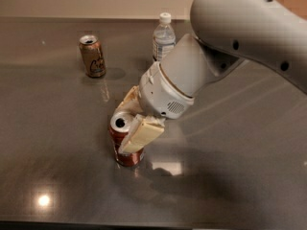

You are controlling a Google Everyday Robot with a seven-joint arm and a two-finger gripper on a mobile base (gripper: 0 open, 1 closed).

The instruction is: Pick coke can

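Note:
The coke can (125, 147), dark red with a silver top, stands near the middle front of the dark table and leans slightly. My gripper (131, 120) reaches down from the right and has the can's upper part between its cream fingers. One finger (142, 134) lies across the can's front right side. The other finger (126, 101) sits behind the can's top. The fingers are still closing around the can. The can's base is still at the table surface.
A brown-tan can (92, 56) stands at the back left. A clear water bottle (164, 36) with a white cap stands at the back, partly behind my arm. The grey table (240, 143) has glare spots near the front.

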